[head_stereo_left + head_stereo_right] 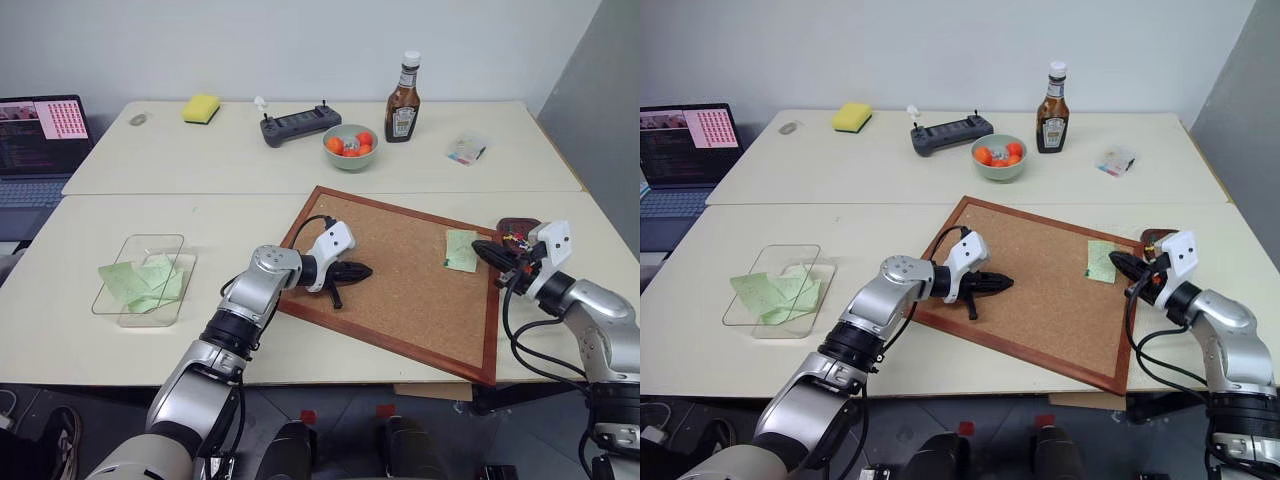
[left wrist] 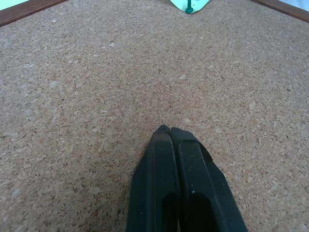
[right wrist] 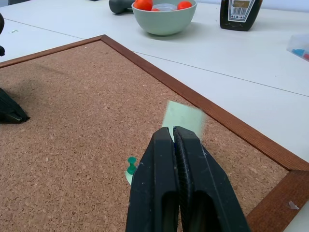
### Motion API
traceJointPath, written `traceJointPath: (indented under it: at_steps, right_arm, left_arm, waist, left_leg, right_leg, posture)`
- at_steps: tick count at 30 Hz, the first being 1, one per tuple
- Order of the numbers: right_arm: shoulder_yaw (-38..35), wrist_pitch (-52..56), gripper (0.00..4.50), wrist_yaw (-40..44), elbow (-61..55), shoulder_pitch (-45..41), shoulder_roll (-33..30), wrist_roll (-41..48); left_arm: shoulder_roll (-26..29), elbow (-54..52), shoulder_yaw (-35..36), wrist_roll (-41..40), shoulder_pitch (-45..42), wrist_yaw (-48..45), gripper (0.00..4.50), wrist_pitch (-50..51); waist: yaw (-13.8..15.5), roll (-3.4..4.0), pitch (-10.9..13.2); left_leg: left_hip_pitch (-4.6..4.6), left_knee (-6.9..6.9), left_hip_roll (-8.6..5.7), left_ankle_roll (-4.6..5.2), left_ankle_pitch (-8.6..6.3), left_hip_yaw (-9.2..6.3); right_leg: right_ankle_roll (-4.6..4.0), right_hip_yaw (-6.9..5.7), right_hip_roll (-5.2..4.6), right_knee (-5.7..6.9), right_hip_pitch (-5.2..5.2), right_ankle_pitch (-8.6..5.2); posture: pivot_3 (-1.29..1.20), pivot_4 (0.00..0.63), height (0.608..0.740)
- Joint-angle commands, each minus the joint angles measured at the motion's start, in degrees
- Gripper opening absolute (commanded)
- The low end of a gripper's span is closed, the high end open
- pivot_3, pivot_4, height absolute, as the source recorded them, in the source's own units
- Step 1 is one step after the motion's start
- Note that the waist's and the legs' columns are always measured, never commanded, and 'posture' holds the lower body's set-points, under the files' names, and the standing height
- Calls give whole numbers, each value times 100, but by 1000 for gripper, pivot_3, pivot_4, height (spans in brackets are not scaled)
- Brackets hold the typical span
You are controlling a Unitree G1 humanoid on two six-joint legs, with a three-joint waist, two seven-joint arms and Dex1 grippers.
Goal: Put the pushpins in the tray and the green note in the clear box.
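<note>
Right wrist view: right gripper (image 3: 173, 129) has its jaws pressed together, tips hovering over the near part of the green note (image 3: 183, 117). Whether anything tiny is pinched between the tips cannot be told.
Left jaws: left gripper (image 2: 166, 129) also pressed together with nothing between the fingers, resting low over bare cork at mid-board.
Green note: lies on the cork board (image 1: 400, 270) near its right edge, one part lifted off the cork. A green pushpin (image 3: 131, 165) stands at its corner, just beside the right fingertips.
Tray: dark reddish-brown tray (image 1: 517, 229) sits on the desk (image 1: 130, 330) just off the board's right edge, close behind the right gripper. Small coloured bits in it look like pins, too small to be sure.
Clear box: clear box (image 1: 142, 276) stands on the desk well to the left of the board, with pale green papers already inside.
Step in hand (judgement): probably carrying a just-pulled pin to the tray, with the green pin still to draw out.
Method for the green pin: spread the jaws only slightly, centre them on the pin's head, close on the head and not the paper, then pull straight up along the pin's axis.
Caution: a sideways tug may tear the note or flick the pin away.
Next carry: short move to the tray for the pin; the note has the long trip across to the box.
</note>
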Motion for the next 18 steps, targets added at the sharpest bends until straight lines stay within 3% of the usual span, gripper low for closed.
traceJointPath:
  at_steps: [1,12,18]
  right_arm:
    - [-143,-101,48,-41,-245,-58,-42,68]
    - [-634,-292,48,-2053,1135,-1053,11,-711]
    - [-699,-77,48,-2720,2312,-1862,14,-834]
  left_arm:
    - [-4,69,-78,73,-13,-22,0,-2]
    - [162,30,-327,302,130,-108,0,-123]
    - [170,1,-350,293,158,-122,0,-122]
  waist:
    - [0,0,0]
    - [-2,2,-1]
    - [-30,4,-2]
  left_leg:
    - [0,0,0,0,0,0]
    - [3,-2,0,-1,0,3]
    - [6,-3,2,0,0,14]
  right_leg:
    - [0,0,0,0,0,0]
    - [0,2,0,1,0,0]
    - [-1,11,0,5,-2,0]
  posture:
    - [0,150,740]
    - [0,150,740]
    - [0,150,740]
